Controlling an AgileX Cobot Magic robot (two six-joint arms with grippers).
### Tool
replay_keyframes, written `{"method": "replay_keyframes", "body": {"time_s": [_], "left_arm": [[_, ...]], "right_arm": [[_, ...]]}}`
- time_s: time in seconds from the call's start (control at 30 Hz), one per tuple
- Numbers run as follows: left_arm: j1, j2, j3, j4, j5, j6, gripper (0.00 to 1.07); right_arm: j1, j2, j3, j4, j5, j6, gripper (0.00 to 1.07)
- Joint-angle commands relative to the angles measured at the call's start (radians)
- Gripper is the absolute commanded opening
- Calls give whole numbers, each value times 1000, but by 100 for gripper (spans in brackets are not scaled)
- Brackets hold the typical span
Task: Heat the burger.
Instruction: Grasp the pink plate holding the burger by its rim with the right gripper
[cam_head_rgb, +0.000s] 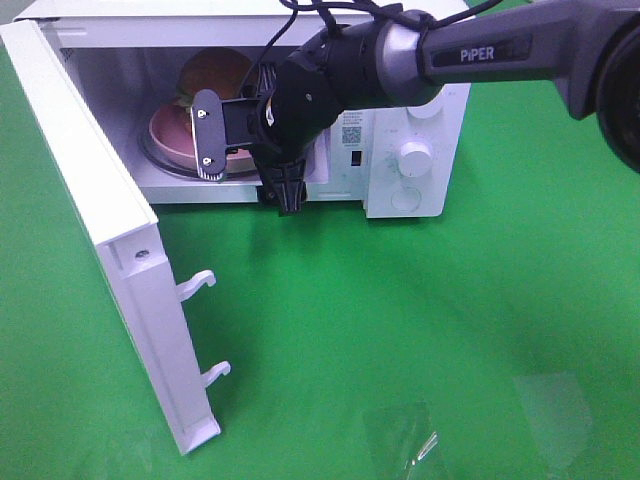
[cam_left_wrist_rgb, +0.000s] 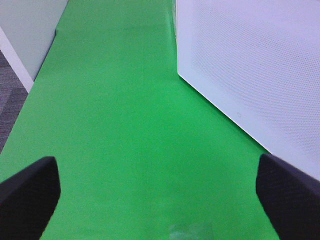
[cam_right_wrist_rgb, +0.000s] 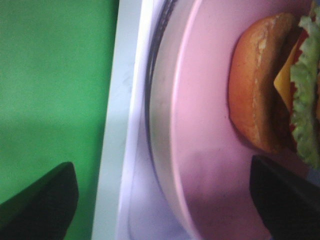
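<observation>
- Right fingers spread wide, nothing between them; they sit at the mouth of the microwave, straddling the near rim of the pink plate.
- Just beyond those fingers lies the burger, resting on that plate inside the cavity, bun, lettuce and yellow cheese showing, apart from both tips.
- Under the plate, the glass turntable and the white sill.
- Left fingers also splayed and empty, hovering over bare green bench, with the swung-out door off to one side.
- My read: loading isn't quite done, the burger is in but the right hand is still working at the plate.
- Left to do, I'd say: finish with the plate, pull the right arm clear, shut the door, turn the knob.
</observation>
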Motion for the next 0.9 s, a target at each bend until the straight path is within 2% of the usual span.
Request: {"method": "replay_keyframes", "body": {"time_s": [0.03,0.33,0.73,0.8,0.83,0.87,0.9], "left_arm": [[-1,-19,3,9,-13,-1,100],[-1,-19,3,28,-13,-1,100],[-1,-19,3,28,-13,-1,100],[-1,-19,3,28,-13,-1,100],[-1,-19,3,28,-13,-1,100],[-1,-19,3,28,-13,-1,100],[-1,-19,3,28,-13,-1,100]], "right_arm": [[0,39,-58,-6,-5,16,90],[-12,118,-148,17,-5,16,90],[-12,154,-165,46,-32,15,86],[-12,154,-166,53,-35,13,75],[-12,154,-166,53,-35,13,75],[-12,154,-168,53,-30,15,63],[-12,154,-168,53,-30,15,63]]}}
